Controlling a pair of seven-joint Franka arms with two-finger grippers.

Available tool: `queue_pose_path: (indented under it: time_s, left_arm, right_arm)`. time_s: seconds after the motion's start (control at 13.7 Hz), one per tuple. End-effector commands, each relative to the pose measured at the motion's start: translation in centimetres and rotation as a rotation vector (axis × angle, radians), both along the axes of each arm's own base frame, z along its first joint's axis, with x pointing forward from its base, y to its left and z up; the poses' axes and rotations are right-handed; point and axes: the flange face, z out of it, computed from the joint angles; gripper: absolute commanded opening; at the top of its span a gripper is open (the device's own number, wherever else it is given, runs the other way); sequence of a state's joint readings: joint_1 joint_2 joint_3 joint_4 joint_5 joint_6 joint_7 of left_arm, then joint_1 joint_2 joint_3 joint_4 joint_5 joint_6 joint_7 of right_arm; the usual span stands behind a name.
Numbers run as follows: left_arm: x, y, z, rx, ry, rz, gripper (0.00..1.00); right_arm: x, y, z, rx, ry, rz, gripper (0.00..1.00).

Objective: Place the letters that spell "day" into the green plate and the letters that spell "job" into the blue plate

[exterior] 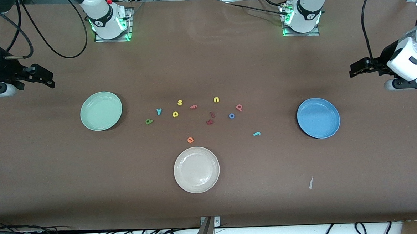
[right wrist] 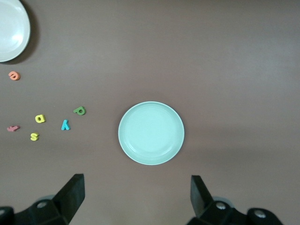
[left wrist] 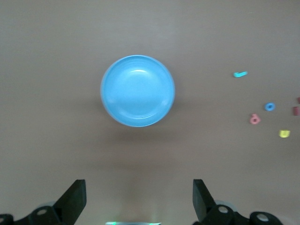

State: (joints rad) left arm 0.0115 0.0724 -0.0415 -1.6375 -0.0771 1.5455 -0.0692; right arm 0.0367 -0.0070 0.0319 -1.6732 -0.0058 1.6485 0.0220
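Observation:
The green plate [exterior: 101, 111] [right wrist: 151, 133] lies toward the right arm's end and the blue plate [exterior: 318, 118] [left wrist: 138, 90] toward the left arm's end; both hold nothing. Between them lie the yellow "d" [exterior: 175, 114], green "p" [exterior: 149, 121] and teal "y" [exterior: 159, 111], plus the red "b" [exterior: 239, 107], blue "o" [exterior: 231, 115] and teal "j" [exterior: 256, 133]. My left gripper [exterior: 356, 68] [left wrist: 139, 197] hangs open over bare table at its end. My right gripper [exterior: 44, 75] [right wrist: 138, 194] hangs open likewise at its own end.
A cream-white plate [exterior: 196, 169] sits nearer the front camera than the letters. Other letters lie among them: yellow "s" [exterior: 180, 102], yellow "u" [exterior: 216, 99], orange "e" [exterior: 190, 140], a pink one [exterior: 193, 106] and two dark red ones [exterior: 210, 119]. Cables trail at the table's edges.

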Motion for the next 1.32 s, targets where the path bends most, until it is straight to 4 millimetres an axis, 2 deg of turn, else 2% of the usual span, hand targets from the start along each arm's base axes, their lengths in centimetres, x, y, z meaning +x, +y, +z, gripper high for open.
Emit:
queue_pose_path:
  time_s: [0.0, 0.15, 0.29, 0.44, 0.51, 0.66, 0.88, 0.95, 1.03, 1.1, 1.25]
  left_arm:
    - [-0.2, -4.1, -2.6, -0.035, -0.033, -0.044, 1.0]
    - [-0.2, -7.6, -5.5, -0.04, -0.066, -0.068, 1.0]
    - [-0.6, -11.7, -9.4, -0.097, -0.083, -0.021, 1.0]
    - [-1.1, -15.3, -13.3, -0.112, -0.1, -0.031, 1.0]
    - [-1.4, -16.6, -15.2, -0.115, -0.091, -0.046, 1.0]
    - [-1.5, -19.4, -18.3, -0.122, -0.073, -0.083, 1.0]
    - [-1.3, -23.2, -23.9, -0.132, -0.102, -0.132, 1.0]
    - [-1.4, -24.2, -25.5, -0.139, -0.115, -0.144, 1.0]
    - [-1.5, -25.1, -27.0, -0.14, -0.124, -0.16, 1.0]
    - [-1.5, -25.7, -28.4, -0.123, -0.141, -0.196, 1.0]
    - [-1.4, -26.4, -30.6, -0.065, -0.18, -0.294, 1.0]
  right_arm:
    - [0.6, 3.0, -1.4, 0.017, 0.012, -0.004, 1.0]
    - [0.5, 6.0, -3.9, 0.015, 0.033, -0.093, 1.0]
    - [-0.1, 9.8, -7.1, 0.009, 0.034, -0.163, 1.0]
    - [-0.4, 11.9, -11.5, 0.01, 0.022, -0.219, 1.0]
    - [-0.9, 13.4, -13.4, 0.01, 0.021, -0.225, 1.0]
    - [-1.6, 15.2, -16.9, 0.011, 0.01, -0.291, 1.0]
    - [-2.3, 15.8, -22.0, -0.002, 0.011, -0.284, 1.0]
    - [-2.8, 17.8, -24.1, -0.031, 0.033, -0.216, 1.0]
    - [-4.2, 20.9, -25.9, -0.076, 0.033, -0.134, 1.0]
    - [-4.4, 22.0, -27.0, -0.081, 0.024, -0.162, 1.0]
    - [-4.0, 22.6, -28.9, -0.069, 0.002, -0.226, 1.0]
